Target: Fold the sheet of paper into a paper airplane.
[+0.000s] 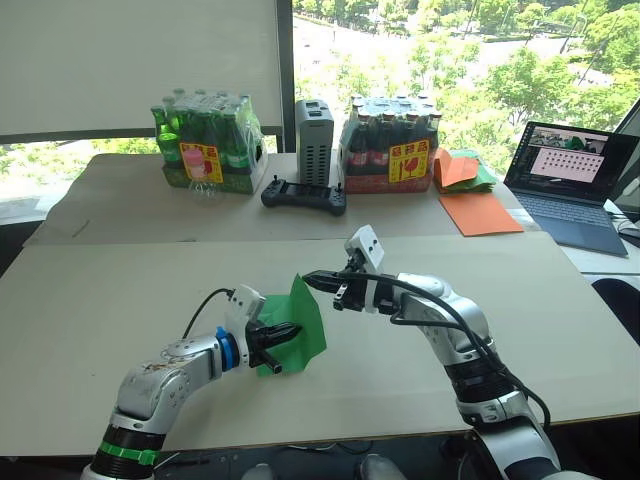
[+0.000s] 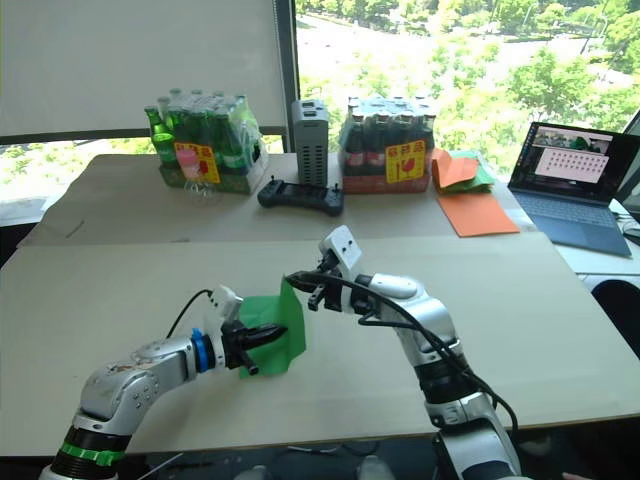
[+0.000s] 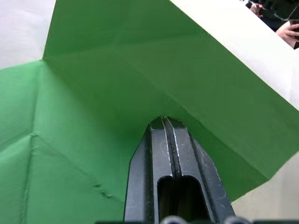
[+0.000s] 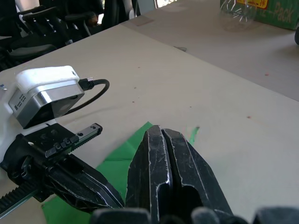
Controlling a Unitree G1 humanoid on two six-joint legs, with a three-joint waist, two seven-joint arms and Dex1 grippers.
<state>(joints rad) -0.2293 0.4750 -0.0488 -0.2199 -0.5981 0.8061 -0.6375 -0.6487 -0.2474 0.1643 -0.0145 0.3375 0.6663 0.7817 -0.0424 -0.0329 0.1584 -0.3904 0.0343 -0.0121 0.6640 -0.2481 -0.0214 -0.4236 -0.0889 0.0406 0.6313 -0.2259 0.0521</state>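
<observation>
**Carefully now: thin paper pinched between both grippers**

Your left gripper [image 1: 283,334] is clamped on the paper [image 1: 300,322], fingers pressed flat together with the green sheet nipped at their tips. Your right gripper [image 1: 318,279] has its fingers closed too, and their tips meet the upper edge of the sheet; from the wrist view they seem to be nipping that edge, though you cannot be sure it is truly caught.

The paper stands half-raised above the near table [image 1: 120,300], towards its front and between the two arms, partly folded, with one flap tilted up and several crease lines crossing it [image 3: 107,93]. It is not yet a pointed wedge, so most of the folding looks to be ahead of you.

Expect the sheet to be very light and floppy. It will bend wherever it is unsupported, and likely tear or crumple if the two arms pull apart. It should also slide easily on the smooth tabletop.

Take hold along an existing crease or at a doubled edge, where the layers give some stiffness, rather than mid-panel. Keep one gripper pinning it while the other runs the fold.

Bottle packs [image 1: 210,140], orange sheets [image 1: 480,212] and a laptop [image 1: 575,185] sit well apart on the far table.
</observation>
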